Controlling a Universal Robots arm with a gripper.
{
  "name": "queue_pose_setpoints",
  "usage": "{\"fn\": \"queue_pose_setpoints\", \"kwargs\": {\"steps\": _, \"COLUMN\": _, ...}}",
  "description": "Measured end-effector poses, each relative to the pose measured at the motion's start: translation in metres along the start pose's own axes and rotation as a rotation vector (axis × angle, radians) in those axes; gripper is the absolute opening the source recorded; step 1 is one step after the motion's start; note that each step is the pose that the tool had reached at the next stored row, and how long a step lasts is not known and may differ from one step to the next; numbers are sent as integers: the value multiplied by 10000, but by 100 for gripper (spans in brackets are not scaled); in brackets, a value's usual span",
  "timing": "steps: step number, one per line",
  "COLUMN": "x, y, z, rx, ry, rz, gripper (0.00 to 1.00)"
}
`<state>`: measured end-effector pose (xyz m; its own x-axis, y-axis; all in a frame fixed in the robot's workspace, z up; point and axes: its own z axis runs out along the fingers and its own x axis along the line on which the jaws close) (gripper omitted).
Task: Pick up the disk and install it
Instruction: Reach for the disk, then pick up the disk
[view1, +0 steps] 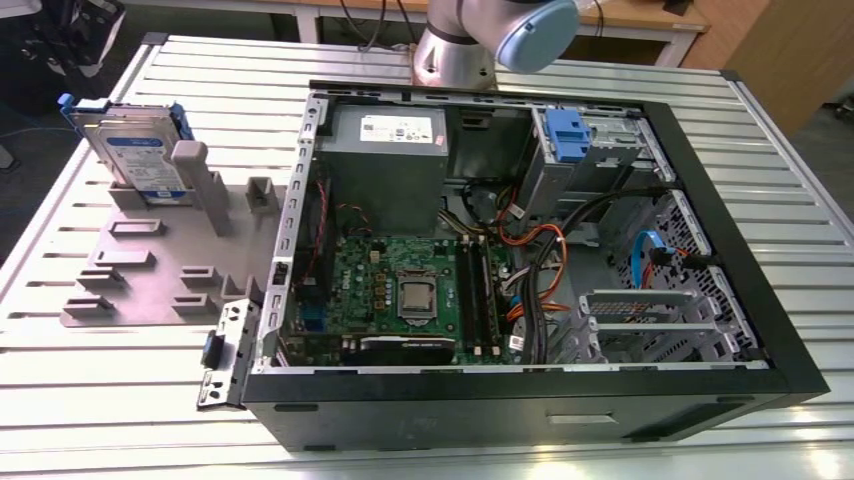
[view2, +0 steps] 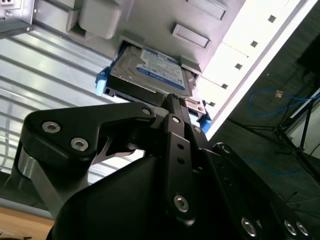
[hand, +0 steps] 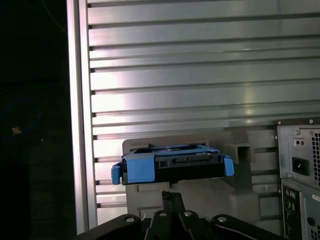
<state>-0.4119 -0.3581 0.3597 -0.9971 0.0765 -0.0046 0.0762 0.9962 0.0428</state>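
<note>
**Desk:** Where is the disk in this shot?

**Photographer:** The disk (view1: 139, 150) stands on edge in a slot of a grey plastic stand (view1: 147, 270). Its printed label faces outward and its blue frame shows along the upper edge. The stand lies on a slatted metal table (view1: 80, 400), just beside the open computer case (view1: 534, 410), on the exterior view's left of it.

**Desk:** And the gripper?

**Photographer:** In the first wrist view the gripper (hand: 172, 196) points straight at the disk (hand: 172, 167), which shows end-on in its blue frame. A strip of grey stand shows between the two. They are apart and nothing touches. In the second wrist view the gripper (view2: 171, 98) shows from the side, black linkage in the foreground. The disk (view2: 150, 75) sits beyond its tip, labelled face toward the camera.

**Desk:** Is it holding anything?

**Photographer:** No. The jaws are pressed together with nothing between them.

**Desk:** And the case?

**Photographer:** Its side panel is off. Inside are a green board (view1: 400, 285), a grey box (view1: 387, 130) with a white sticker, and a blue latch (view1: 567, 135) on a grey metal cage near the far corner. The arm (view1: 494, 40) rises behind the case at the table's far edge.
</note>
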Motion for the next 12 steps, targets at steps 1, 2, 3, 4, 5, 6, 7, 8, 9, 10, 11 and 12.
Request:
{"fn": "queue_pose_setpoints", "kwargs": {"steps": 1, "x": 21, "y": 6, "z": 7, "rx": 1, "ry": 11, "rz": 0, "gripper": 11}}
{"fn": "queue_pose_setpoints", "kwargs": {"steps": 2, "x": 37, "y": 11, "z": 14, "rx": 1, "ry": 18, "rz": 0, "gripper": 11}}
{"fn": "queue_pose_setpoints", "kwargs": {"steps": 3, "x": 54, "y": 15, "z": 19, "rx": 2, "ry": 26, "rz": 0, "gripper": 11}}
{"fn": "queue_pose_setpoints", "kwargs": {"steps": 4, "x": 71, "y": 18, "z": 23, "rx": 2, "ry": 33, "rz": 0, "gripper": 11}}
{"fn": "queue_pose_setpoints", "kwargs": {"steps": 5, "x": 82, "y": 23, "z": 29, "rx": 2, "ry": 40, "rz": 1, "gripper": 11}}
{"fn": "queue_pose_setpoints", "kwargs": {"steps": 6, "x": 92, "y": 26, "z": 33, "rx": 3, "ry": 46, "rz": 1, "gripper": 11}}
{"fn": "queue_pose_setpoints", "kwargs": {"steps": 7, "x": 103, "y": 29, "z": 36, "rx": 4, "ry": 53, "rz": 2, "gripper": 11}}
{"fn": "queue_pose_setpoints", "kwargs": {"steps": 8, "x": 113, "y": 31, "z": 41, "rx": 4, "ry": 55, "rz": 2, "gripper": 11}}
{"fn": "queue_pose_setpoints", "kwargs": {"steps": 9, "x": 121, "y": 34, "z": 45, "rx": 4, "ry": 59, "rz": 2, "gripper": 11}}
{"fn": "queue_pose_setpoints", "kwargs": {"steps": 10, "x": 124, "y": 34, "z": 47, "rx": 4, "ry": 62, "rz": 2, "gripper": 11}}
{"fn": "queue_pose_setpoints", "kwargs": {"steps": 11, "x": 124, "y": 34, "z": 46, "rx": 5, "ry": 63, "rz": 1, "gripper": 11}}
{"fn": "queue_pose_setpoints", "kwargs": {"steps": 12, "x": 131, "y": 33, "z": 47, "rx": 4, "ry": 63, "rz": 2, "gripper": 11}}
